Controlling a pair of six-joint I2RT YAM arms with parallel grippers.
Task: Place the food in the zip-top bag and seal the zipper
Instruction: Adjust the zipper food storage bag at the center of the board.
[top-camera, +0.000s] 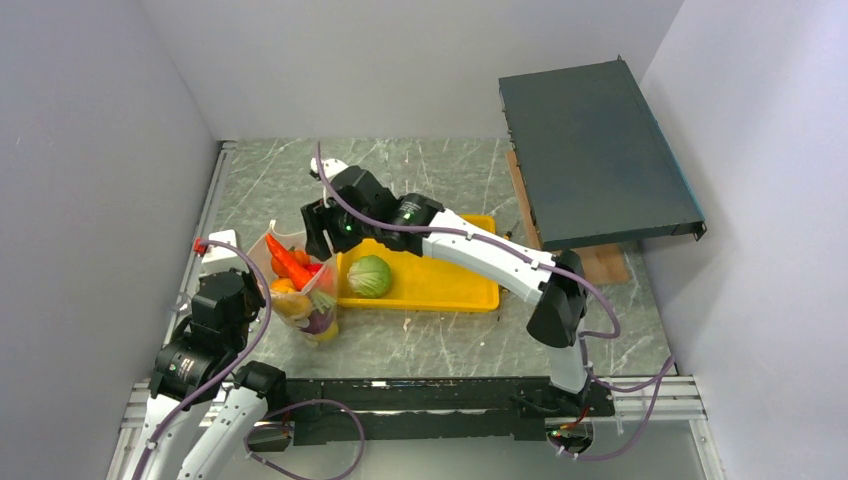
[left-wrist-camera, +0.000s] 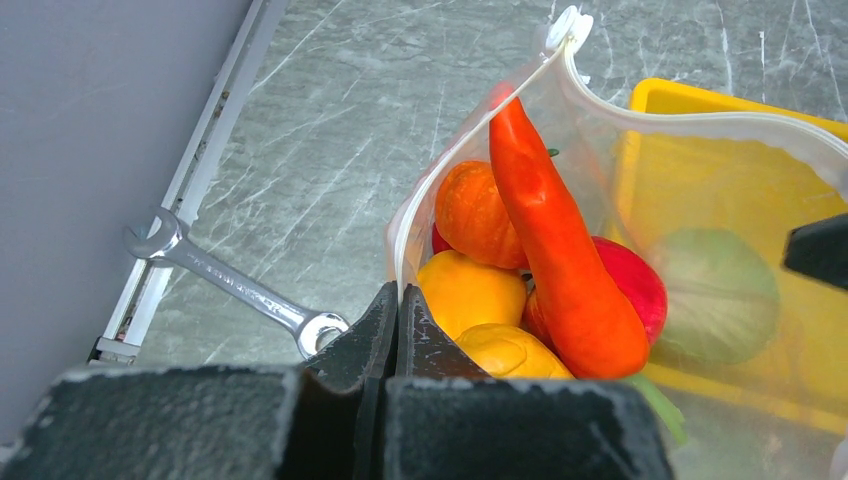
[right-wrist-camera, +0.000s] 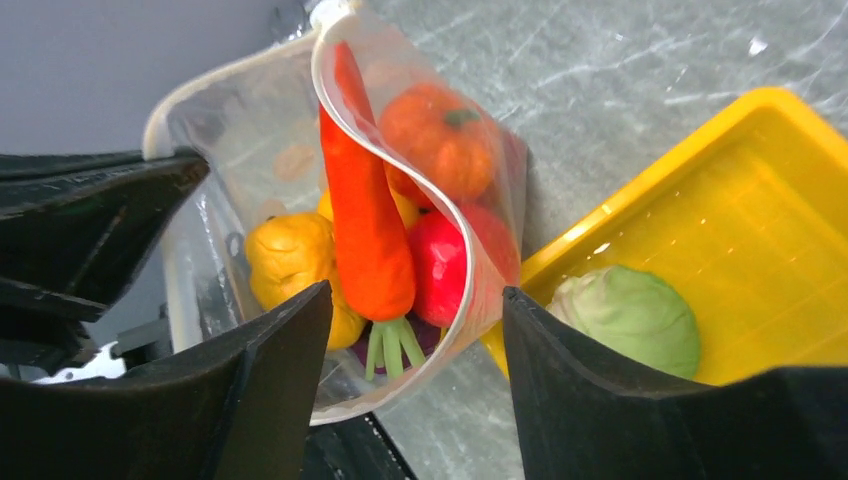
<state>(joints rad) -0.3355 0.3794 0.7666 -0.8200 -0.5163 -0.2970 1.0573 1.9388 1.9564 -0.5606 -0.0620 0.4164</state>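
Bag (top-camera: 303, 290) stands upright with its mouth open on the table (top-camera: 450, 170), just beside the left end of the tray (top-camera: 445, 292). It's nearly loaded: the carrot (left-wrist-camera: 560, 250) pokes up tip-first, the pumpkin (left-wrist-camera: 470, 210) is behind it, and a tomato (right-wrist-camera: 445, 265) and yellow pieces are packed underneath. One piece is not yet in, the cabbage (top-camera: 369, 276), sitting alone in the tray. So I'd call this the last stretch of loading, with sealing yet to come.

Left gripper (left-wrist-camera: 397, 312) has its fingers pressed tight together on the near rim of the bag, pinching the plastic and holding the mouth up. That arm is folded in close to its base, reaching only a short way from the near-left. A wrench (left-wrist-camera: 235, 280) lies on the table off to its left, well clear.

Right gripper (right-wrist-camera: 410, 300) hangs above the far side of the bag's mouth with its fingers spread wide and nothing between them. The arm runs long from its base at the near right, elbow by the tray's near corner, forearm slanting across the tray, wrist tipped down.

Next move, as I read it: close the right gripper on the bag's rim. Later, swing right and down to the cabbage, which is round and glossy, so take it squarely across the middle. Then lift it over the rim and drop it beside the carrot. The space left looks tight. After that the zipper (left-wrist-camera: 690, 118), now gaping in a wide curve, needs its two lips brought together and pressed along their length.
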